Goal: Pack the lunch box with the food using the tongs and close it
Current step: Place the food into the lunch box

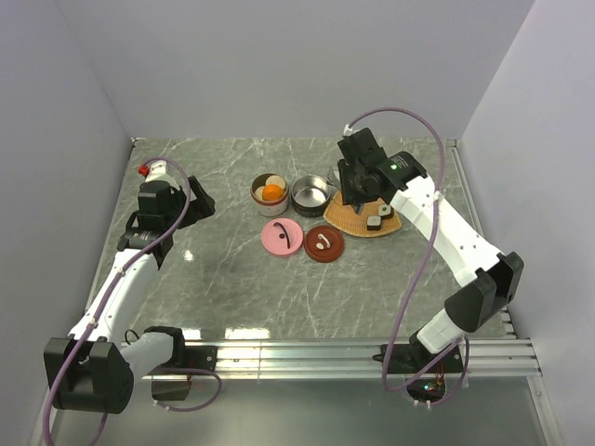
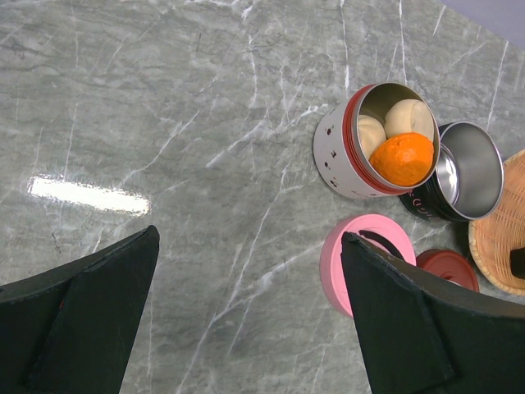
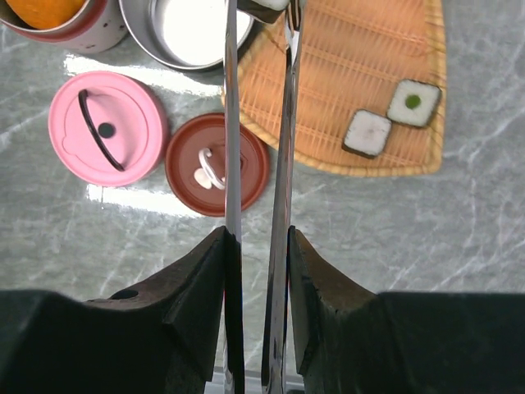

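Observation:
My right gripper is shut on the tongs, and their two slim arms run up the right wrist view. At the top edge their tips pinch a black-rimmed piece of food, cut off by the frame, beside the steel lunch box tin. Two sushi rolls lie on the woven tray. The dotted, red-rimmed tin holds an orange ball and two cream balls. My left gripper is open over bare table, left of the tins.
A pink lid and a red-brown lid lie flat on the marble table in front of the tins. In the top view the right gripper hangs over the tray, and the left gripper is at the far left.

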Tool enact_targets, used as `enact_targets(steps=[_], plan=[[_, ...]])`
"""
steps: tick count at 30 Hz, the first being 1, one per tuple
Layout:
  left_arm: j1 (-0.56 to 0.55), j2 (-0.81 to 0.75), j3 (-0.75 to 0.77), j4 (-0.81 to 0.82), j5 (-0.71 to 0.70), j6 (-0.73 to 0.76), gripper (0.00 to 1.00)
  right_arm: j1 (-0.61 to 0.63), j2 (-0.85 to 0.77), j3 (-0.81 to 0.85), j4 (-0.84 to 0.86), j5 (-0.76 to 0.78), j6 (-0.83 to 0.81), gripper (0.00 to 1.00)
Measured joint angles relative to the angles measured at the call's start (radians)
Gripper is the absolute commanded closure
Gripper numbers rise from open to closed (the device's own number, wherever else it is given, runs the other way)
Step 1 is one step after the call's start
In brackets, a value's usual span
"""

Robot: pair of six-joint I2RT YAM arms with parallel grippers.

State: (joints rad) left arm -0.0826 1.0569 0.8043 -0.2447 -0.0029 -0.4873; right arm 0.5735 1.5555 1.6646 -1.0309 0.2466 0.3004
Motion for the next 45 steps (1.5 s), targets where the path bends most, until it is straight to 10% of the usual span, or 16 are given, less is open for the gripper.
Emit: enact_targets(steps=[45], plan=[[0.000, 0.000, 0.000, 0.000, 0.000, 0.000, 0.01, 0.039, 0.056, 0.018, 0.034, -0.006, -0.037, 0.52]])
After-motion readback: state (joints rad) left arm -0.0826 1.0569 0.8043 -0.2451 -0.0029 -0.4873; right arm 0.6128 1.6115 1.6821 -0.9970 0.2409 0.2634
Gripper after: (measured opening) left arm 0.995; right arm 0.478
